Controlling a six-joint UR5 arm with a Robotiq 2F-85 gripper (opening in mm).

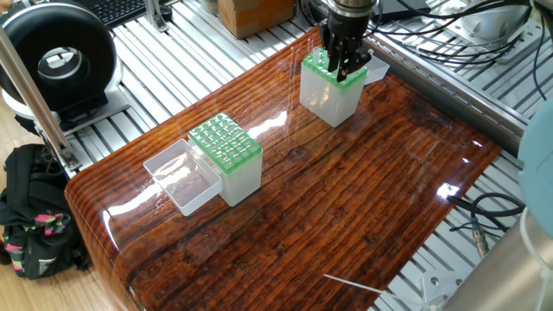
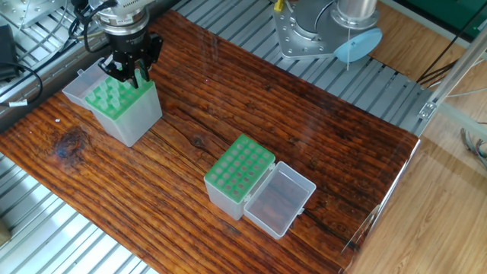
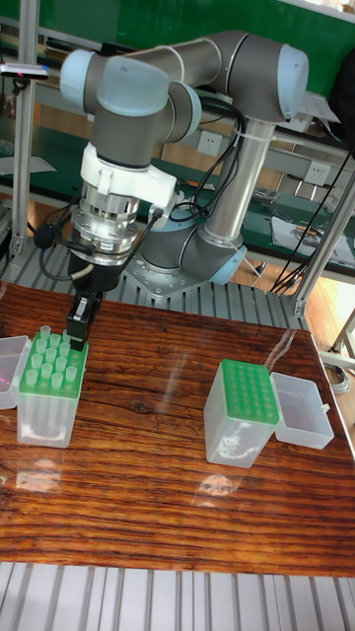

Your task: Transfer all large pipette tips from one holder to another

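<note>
the holder (image 3: pixel 46 394) at left of the tall view carries large pipette tips (image 3: pixel 51 361); the second holder (image 3: pixel 240 411) at right shows bare holes; claw (image 3: pixel 81 317) at the left holder's far edge, grip state unclear.

Glossy wood-grain table (image 1: pixel 346 199), translucent plastic holders (image 2: pixel 122 114), ribbed metal frame (image 1: pixel 173 60)

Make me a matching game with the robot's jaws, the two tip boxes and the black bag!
Things:
1. gripper
2. tip box with pipette tips
3. tip box with empty holes
4. black bag

Places:
A. beside the table, on the floor
B. lid open, mid-table
C. under the gripper
D. over the box's back corner

Pairs: 1-D, 2-C, 3-B, 4-A
</note>
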